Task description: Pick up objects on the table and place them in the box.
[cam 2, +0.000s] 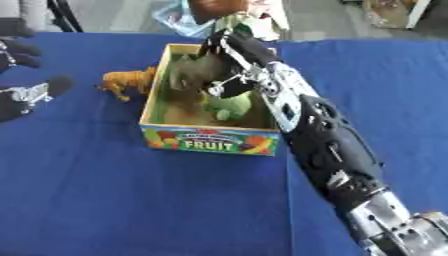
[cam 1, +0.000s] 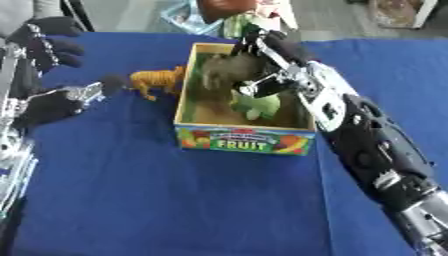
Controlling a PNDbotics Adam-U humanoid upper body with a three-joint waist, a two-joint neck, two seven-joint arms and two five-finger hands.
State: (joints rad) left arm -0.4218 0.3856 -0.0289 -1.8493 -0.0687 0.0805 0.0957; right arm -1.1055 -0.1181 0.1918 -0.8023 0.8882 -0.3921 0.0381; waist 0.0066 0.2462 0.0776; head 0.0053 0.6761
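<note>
matt blue cloth (cam 1: 175, 200), printed cardboard box (cam 1: 245, 140)

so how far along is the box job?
Done: a green toy already lies in the fruit box. In hand: the right robot hand is over the box, curled round a grey-brown toy, not yet released. Left: the orange tiger stands on the blue table beside the box, near the left robot hand.

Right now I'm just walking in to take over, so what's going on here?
The robot's right hand reaches over the fruit box, holding a grey-brown toy above its inside. A green toy already lies in the box. An orange tiger toy stands on the blue table beside the box, near the idle left hand.
</note>
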